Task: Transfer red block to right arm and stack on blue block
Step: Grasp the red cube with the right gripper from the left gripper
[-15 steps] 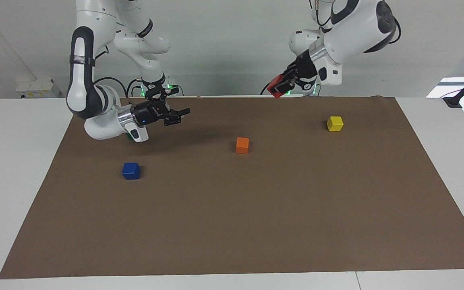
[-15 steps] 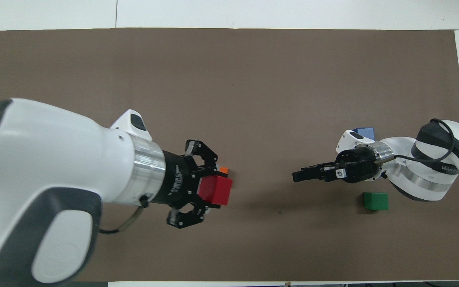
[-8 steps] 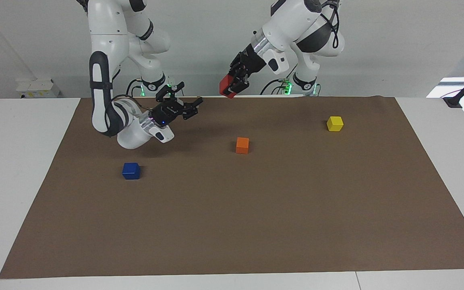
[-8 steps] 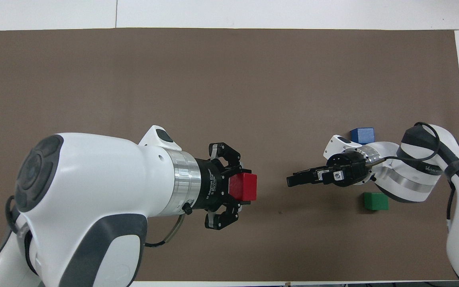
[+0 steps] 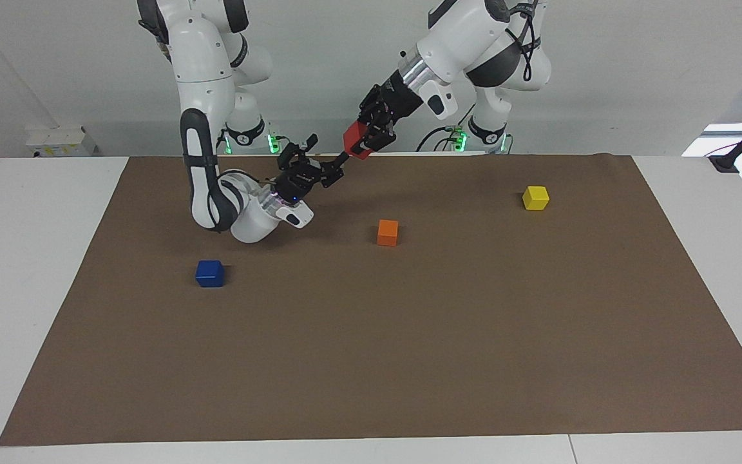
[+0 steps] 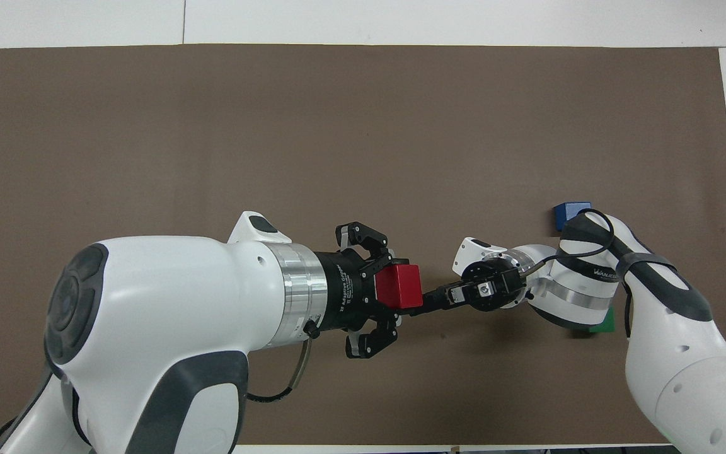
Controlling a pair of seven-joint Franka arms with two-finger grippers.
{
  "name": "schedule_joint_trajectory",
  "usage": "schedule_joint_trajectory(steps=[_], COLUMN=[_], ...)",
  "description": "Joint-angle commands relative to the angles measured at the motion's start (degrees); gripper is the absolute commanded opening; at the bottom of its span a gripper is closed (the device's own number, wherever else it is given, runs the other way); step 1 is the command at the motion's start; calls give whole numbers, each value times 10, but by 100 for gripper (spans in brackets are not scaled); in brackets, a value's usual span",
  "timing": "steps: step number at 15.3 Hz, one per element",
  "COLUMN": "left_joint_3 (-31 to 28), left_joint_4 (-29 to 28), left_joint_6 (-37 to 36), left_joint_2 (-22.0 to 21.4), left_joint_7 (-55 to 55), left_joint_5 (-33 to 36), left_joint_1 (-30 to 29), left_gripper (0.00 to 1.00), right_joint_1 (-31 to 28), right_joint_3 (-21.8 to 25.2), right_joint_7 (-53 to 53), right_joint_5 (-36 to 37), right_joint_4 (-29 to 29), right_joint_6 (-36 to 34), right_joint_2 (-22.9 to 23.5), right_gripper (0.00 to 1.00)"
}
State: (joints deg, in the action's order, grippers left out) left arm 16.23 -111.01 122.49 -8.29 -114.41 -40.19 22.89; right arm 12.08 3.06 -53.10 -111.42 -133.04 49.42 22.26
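Note:
My left gripper [image 5: 366, 136] is shut on the red block [image 5: 355, 143] and holds it in the air over the middle of the mat; the block also shows in the overhead view [image 6: 403, 285]. My right gripper [image 5: 328, 154], with its blue light lit, is open and points up at the block. Its lower fingertip [image 5: 343, 157] reaches the block's lower edge; I cannot tell whether it touches. In the overhead view the right gripper [image 6: 431, 301] meets the block. The blue block [image 5: 209, 273] sits on the mat toward the right arm's end, and shows in the overhead view [image 6: 568, 213].
An orange cube [image 5: 388, 232] lies mid-mat and a yellow cube [image 5: 536, 197] toward the left arm's end. A green cube [image 6: 606, 322] is mostly hidden under the right arm. The brown mat [image 5: 371, 361] covers the white table.
The left gripper has carried the red block toward the right arm's end. The right gripper has reached toward it, so the gap between them has closed.

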Motion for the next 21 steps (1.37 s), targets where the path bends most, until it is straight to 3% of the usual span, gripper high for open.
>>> schedule_joint_trajectory(steps=[1,4,10,13,14,15,16,17,21], left_joint_3=[-9,-9,-9,-9,-9,-9,-10,-9,-10], left_joint_4=[-24,-39,-45,-46,-47,-47,-47,-49,-55], left_joint_6=[11,15,14,13,14,15,14,13,10], left_joint_2=[-23,-30,-33,-33,-33,-33,-33,-35,-39], left_joint_7=[-6,-8,-20,-22,-26,-27,-28,-28,-27], left_joint_5=[-16,-16,-16,-16,-16,-16,-16,-16,-16], left_joint_1=[10,17,15,15,15,14,13,12,11], left_gripper=[0,0,0,0,0,0,0,0,0], right_joint_1=[25,68,71,78,81,81,82,83,81], right_joint_3=[-3,-3,-4,-5,-5,-5,-5,-4,-4], right_joint_7=[-5,-6,-5,-11,-12,-13,-13,-15,-11], right_joint_5=[-46,-108,-110,-110,-110,-110,-110,-110,-109], right_joint_4=[16,25,27,23,23,22,21,17,16], right_joint_6=[25,45,46,45,45,45,44,46,49], right_joint_2=[2,2,2,1,-1,-1,-1,-5,-13], right_gripper=[100,100,100,78,76,60,19,0,0])
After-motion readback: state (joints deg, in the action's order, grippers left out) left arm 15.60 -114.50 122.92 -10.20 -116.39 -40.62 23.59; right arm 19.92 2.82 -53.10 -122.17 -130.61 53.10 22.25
